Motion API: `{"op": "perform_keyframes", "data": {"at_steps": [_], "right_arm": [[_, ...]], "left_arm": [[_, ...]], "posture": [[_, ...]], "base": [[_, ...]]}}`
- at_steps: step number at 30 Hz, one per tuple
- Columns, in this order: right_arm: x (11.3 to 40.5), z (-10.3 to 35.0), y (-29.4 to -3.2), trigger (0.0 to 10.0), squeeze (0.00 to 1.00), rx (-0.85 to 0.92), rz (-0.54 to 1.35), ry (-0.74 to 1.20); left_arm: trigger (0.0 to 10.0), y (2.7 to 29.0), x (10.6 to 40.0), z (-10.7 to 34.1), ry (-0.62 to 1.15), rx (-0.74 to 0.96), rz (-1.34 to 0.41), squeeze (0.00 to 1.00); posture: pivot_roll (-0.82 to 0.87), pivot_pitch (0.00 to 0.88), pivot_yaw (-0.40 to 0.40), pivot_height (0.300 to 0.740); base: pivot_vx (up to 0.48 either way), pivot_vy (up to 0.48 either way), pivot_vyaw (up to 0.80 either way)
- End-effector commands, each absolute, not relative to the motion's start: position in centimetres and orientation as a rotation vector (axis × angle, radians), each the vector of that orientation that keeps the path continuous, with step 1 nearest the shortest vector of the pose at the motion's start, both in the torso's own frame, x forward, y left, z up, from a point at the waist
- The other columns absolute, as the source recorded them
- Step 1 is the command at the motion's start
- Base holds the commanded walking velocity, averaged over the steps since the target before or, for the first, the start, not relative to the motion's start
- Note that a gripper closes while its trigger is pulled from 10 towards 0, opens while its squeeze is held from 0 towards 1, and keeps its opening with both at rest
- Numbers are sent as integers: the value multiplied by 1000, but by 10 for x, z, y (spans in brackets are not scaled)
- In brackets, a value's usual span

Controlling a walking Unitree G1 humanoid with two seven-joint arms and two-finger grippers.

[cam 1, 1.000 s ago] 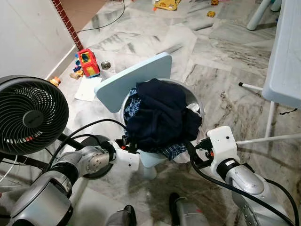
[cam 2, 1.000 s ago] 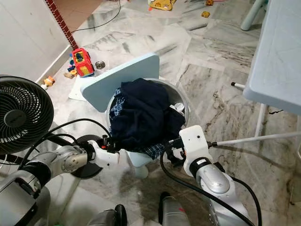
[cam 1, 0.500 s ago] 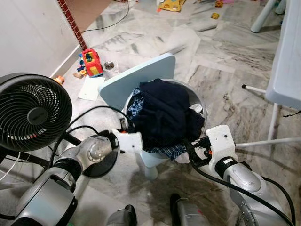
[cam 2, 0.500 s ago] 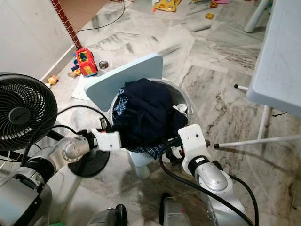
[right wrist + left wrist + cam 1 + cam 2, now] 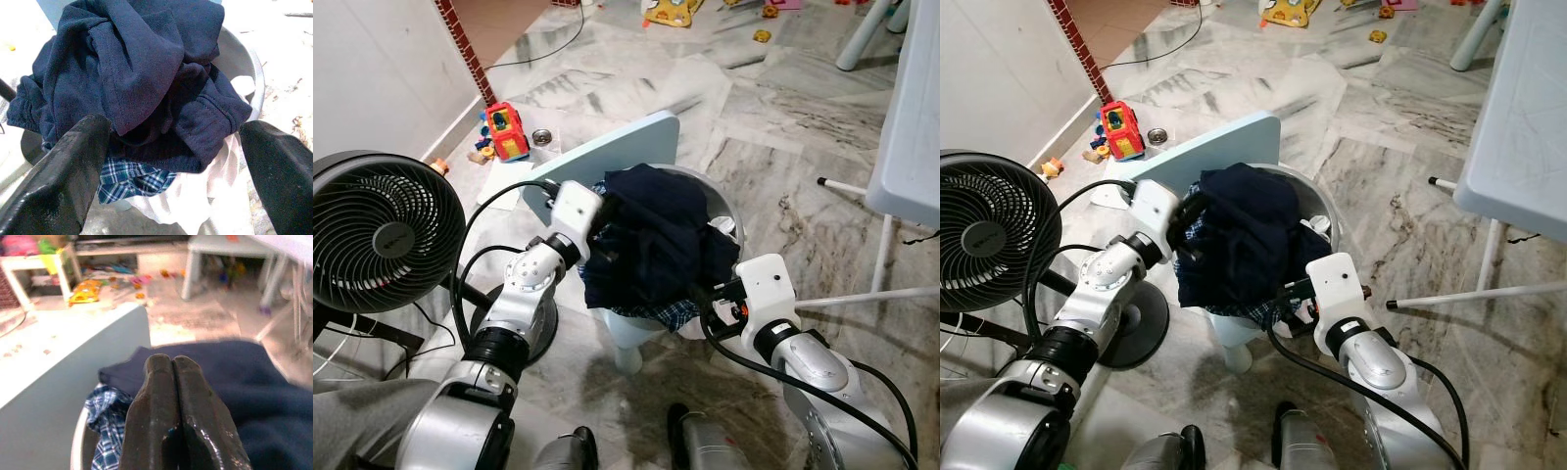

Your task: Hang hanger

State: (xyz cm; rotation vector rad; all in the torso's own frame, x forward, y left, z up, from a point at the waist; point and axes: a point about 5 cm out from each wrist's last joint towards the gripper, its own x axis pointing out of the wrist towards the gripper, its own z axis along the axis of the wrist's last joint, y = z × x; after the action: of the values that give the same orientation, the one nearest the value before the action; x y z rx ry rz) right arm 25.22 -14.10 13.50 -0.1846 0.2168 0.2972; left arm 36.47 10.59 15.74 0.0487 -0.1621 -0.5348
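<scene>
Your clenched left gripper and released right gripper flanked the basket; clothes possibly hid the hanger, risking snags.

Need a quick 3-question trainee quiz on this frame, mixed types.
1. True or false: the left hand has its fingers pressed together.
2. Which garment lies on top of the pile in the basin? A) navy garment B) plaid shirt C) white cloth
3. Fill in: the right hand is ___, its fingers spread either side of the pile.

Key: 1 true; 2 A; 3 open.
</scene>
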Motion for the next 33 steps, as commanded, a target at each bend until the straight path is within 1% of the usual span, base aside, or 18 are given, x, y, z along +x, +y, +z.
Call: {"op": "perform_keyframes", "data": {"at_steps": [1,3,4,5,6,7,8,9,12,15,17,18,19,20,21,27,30,33], "right_arm": [[251,131,-139,10000,0,-183,301,228],[252,131,-139,10000,0,-183,302,226],[252,131,-139,10000,0,-183,304,226],[253,131,-139,10000,0,-184,306,225],[253,131,-139,10000,0,-185,308,224],[254,131,-139,10000,0,-186,309,223],[255,131,-139,10000,0,-188,309,222],[255,131,-139,10000,0,-188,309,222],[255,131,-139,10000,0,-188,308,220],[253,131,-138,10000,0,-186,305,218],[249,129,-140,10000,0,-185,300,225],[248,129,-141,10000,0,-186,298,227],[248,129,-141,10000,0,-186,298,227],[246,128,-143,10000,0,-188,295,230],[246,128,-143,10000,0,-188,295,230],[246,127,-145,10000,0,-189,283,234],[247,127,-142,10000,0,-186,292,234],[248,127,-141,10000,0,-185,298,233]], "left_arm": [[0,115,362,155,-138,-32,-494,0],[0,123,356,158,-172,-24,-463,0],[0,125,351,156,-176,29,-479,0],[2549,127,346,153,-171,99,-503,0],[10000,128,341,147,-159,162,-539,0],[10000,130,336,142,-142,216,-574,0],[10000,137,327,128,-97,340,-638,1000],[10000,137,327,128,-97,340,-638,1000],[10000,148,315,110,-27,496,-725,1000],[10000,166,305,95,35,617,-752,1000],[10000,179,297,87,37,855,-838,1000],[10000,184,296,86,32,924,-854,1000],[10000,184,296,86,32,924,-854,1000],[10000,189,296,88,-2,1021,-851,1000],[10000,189,296,88,-2,1021,-851,1000],[10000,198,307,108,-209,1268,-651,1000],[10000,198,309,110,-269,1314,-539,1000],[10000,194,306,106,-298,1308,-531,1000]], "posture": [[-158,208,80,740],[-157,204,77,740],[-155,203,74,740],[-153,202,74,740],[-153,202,74,740],[-152,200,75,740],[-151,199,78,740],[-151,199,78,740],[-147,200,85,740],[-149,206,93,740],[-151,212,99,740],[-153,215,101,740],[-153,215,101,740],[-153,217,104,740],[-153,217,104,740],[-147,219,106,740],[-144,220,99,740],[-145,220,95,740]], "base": [[0,0,0],[0,0,0],[0,0,0],[0,0,0],[0,0,0],[0,0,0],[0,0,0],[0,0,0],[0,0,0],[0,0,0],[0,0,0],[0,0,0],[0,0,0],[0,0,0],[0,0,0],[0,0,0],[0,0,0],[0,0,0]]}}
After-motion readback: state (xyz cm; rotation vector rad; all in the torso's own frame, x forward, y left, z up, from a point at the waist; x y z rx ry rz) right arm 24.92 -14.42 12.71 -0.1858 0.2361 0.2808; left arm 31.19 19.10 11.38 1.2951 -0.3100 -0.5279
